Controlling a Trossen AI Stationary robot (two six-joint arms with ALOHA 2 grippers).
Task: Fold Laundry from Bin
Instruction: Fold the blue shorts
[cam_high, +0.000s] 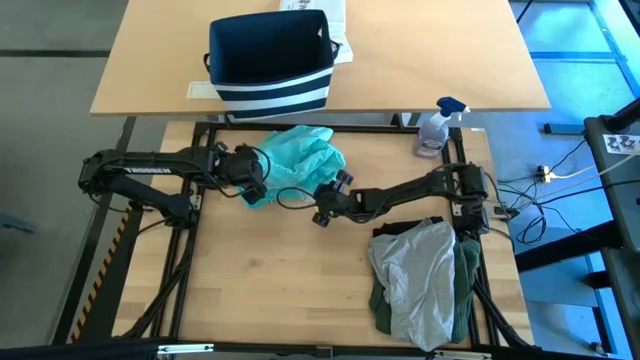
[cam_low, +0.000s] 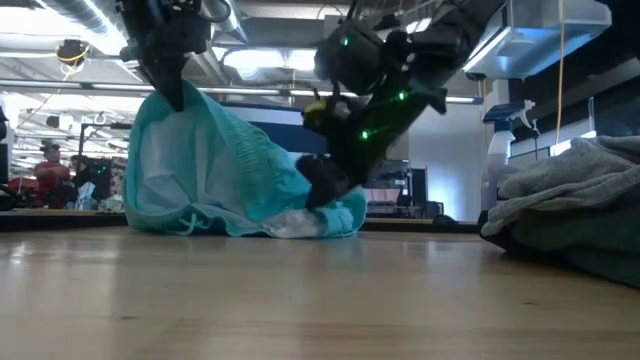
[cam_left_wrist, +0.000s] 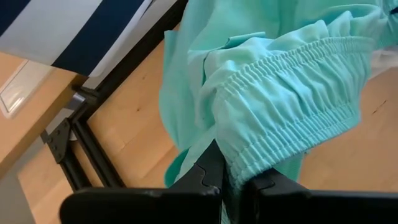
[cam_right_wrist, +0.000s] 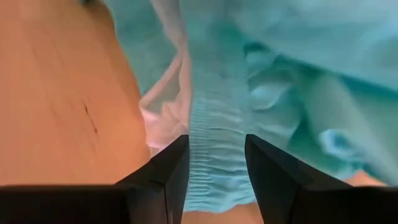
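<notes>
table (cam_high: 280, 290) front bare | left gripper (cam_left_wrist: 231, 177) clamps teal garment (cam_high: 300, 155) waistband | right gripper (cam_right_wrist: 216, 163) apart astride it

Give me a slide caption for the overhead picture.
The left arm grips the teal garment near the striped bin, with folded laundry alongside.
</notes>
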